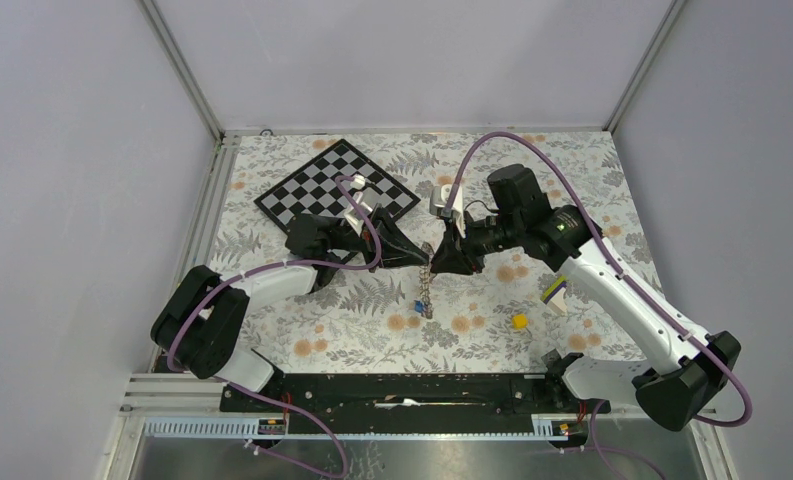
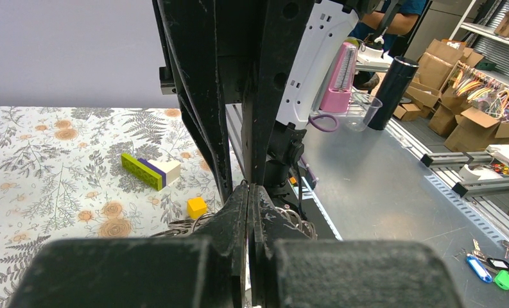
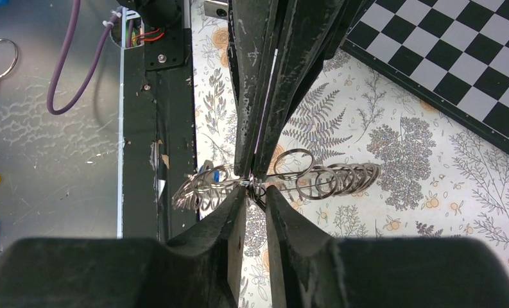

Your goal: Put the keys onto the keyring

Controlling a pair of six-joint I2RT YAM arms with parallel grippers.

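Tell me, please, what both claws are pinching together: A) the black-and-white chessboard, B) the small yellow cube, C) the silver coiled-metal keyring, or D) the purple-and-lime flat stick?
C: the left claw and right claw meet tip to tip on the silver coiled-metal keyring, its loops spreading either side.

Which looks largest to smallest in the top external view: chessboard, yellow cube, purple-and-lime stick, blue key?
Largest first:
1. chessboard
2. purple-and-lime stick
3. yellow cube
4. blue key
The last two are both tiny; the key only seems slightly smaller.
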